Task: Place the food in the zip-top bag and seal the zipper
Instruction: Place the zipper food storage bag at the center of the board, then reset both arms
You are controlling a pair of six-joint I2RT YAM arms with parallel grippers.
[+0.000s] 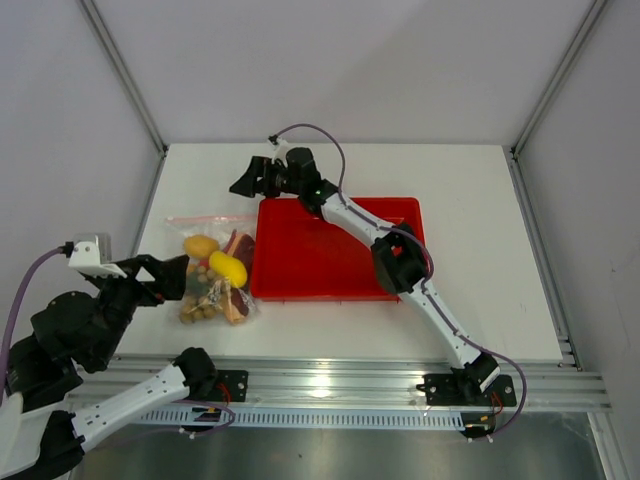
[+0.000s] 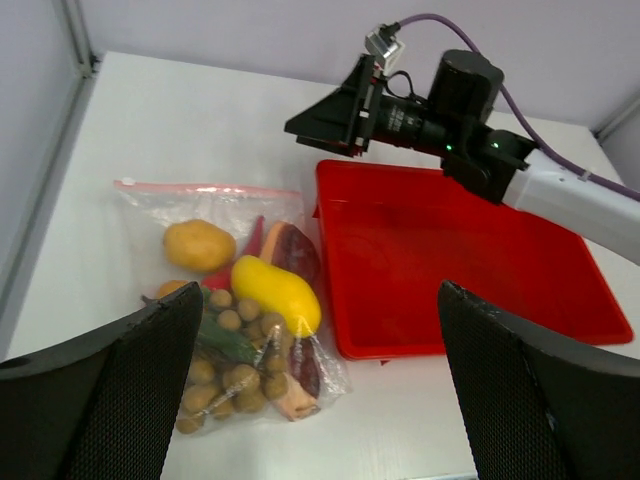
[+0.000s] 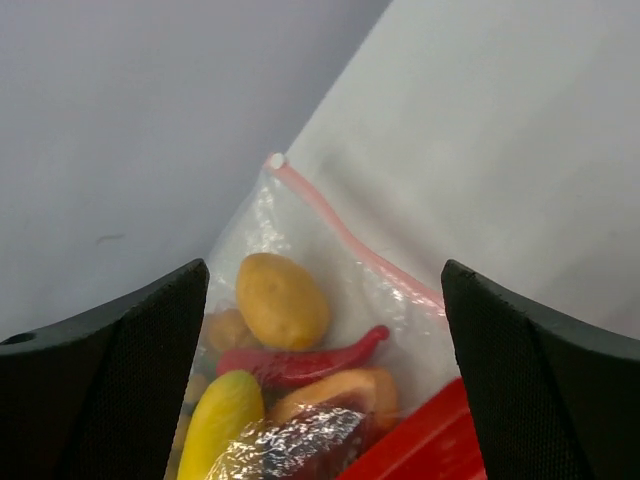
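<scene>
The zip-top bag (image 1: 212,262) lies flat on the table left of the red tray, with the food inside it. In the left wrist view I see a tan-yellow fruit (image 2: 198,245), a bright yellow fruit (image 2: 275,292), small tan round fruits with leaves (image 2: 235,365) and a dark red-brown piece (image 2: 293,250). The pinkish zipper (image 2: 205,188) runs along the far edge; I cannot tell whether it is sealed. My left gripper (image 1: 176,280) is open and empty at the bag's near-left side. My right gripper (image 1: 248,180) is open and empty, hovering beyond the bag's far-right corner; its wrist view shows the zipper (image 3: 350,240) and a red stick (image 3: 300,362).
The red rectangular tray (image 1: 335,290) lies right of the bag, touching it, and holds nothing. My right arm reaches across above the tray. Grey walls and a frame post stand close on the left; the table's near edge is just in front of the bag.
</scene>
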